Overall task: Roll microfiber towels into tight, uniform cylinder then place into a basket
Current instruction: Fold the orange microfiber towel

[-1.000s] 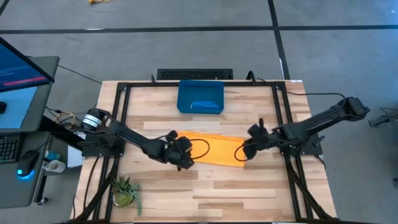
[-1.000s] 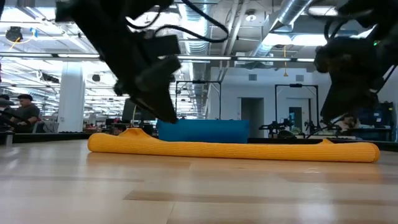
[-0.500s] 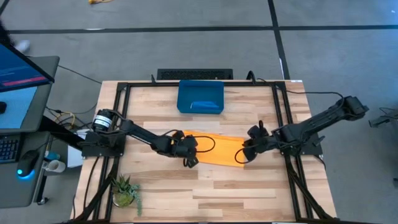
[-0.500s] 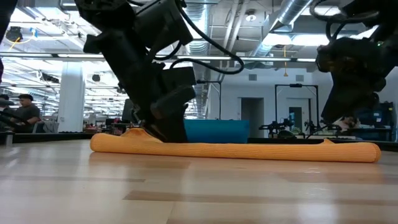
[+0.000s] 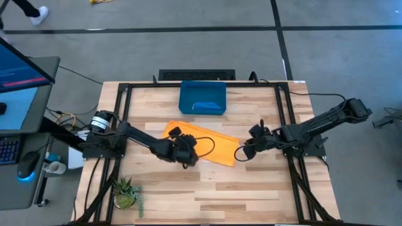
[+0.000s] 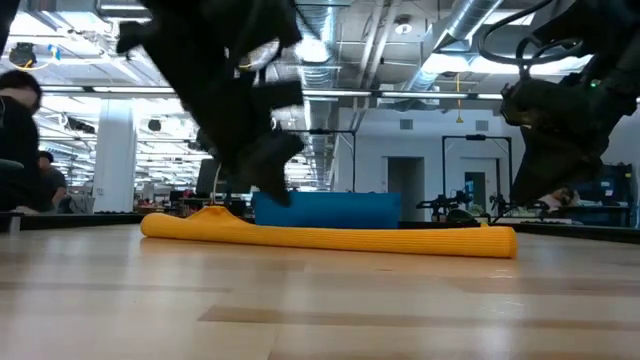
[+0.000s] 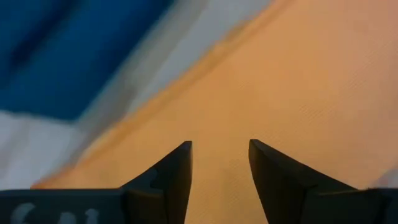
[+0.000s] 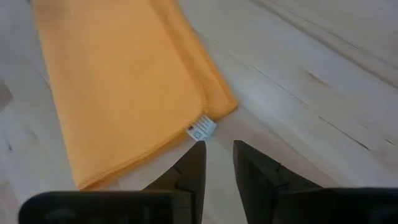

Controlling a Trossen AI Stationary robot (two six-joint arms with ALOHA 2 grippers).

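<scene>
The yellow-orange towel (image 5: 210,143) lies folded into a long flat strip on the table's middle, slanting from far left to near right; in the low view the towel (image 6: 350,238) rests flat on the wood. My left gripper (image 7: 219,148) is open over its left part (image 5: 187,152). My right gripper (image 8: 217,149) stands open by a small gap just off the strip's right corner, where a white tag (image 8: 202,129) sticks out (image 5: 240,154). The dark blue basket (image 5: 202,94) stands at the far middle, with a paler blue shape (image 5: 207,105) inside. My left gripper points slanting down at the towel's left part (image 7: 217,112), one finger on either side of bare cloth. I cannot tell whether its fingertips (image 7: 180,155) touch the cloth. My right gripper has only bare table between its fingers; whether one fingertip (image 8: 198,149) touches the tag I cannot tell.
A black keyboard-like bar (image 5: 196,75) lies beyond the table's far edge. A small potted plant (image 5: 125,191) stands at the near left corner. Black frame rails (image 5: 286,113) run along both sides. Bare wood stretches between the towel and the near edge.
The towel has slid toward the table's left edge and turned a little, its left end swinging toward the far side. Its right end has drawn out from under my right gripper, which has kept still. My left gripper has shifted and turned over the towel's left part.
</scene>
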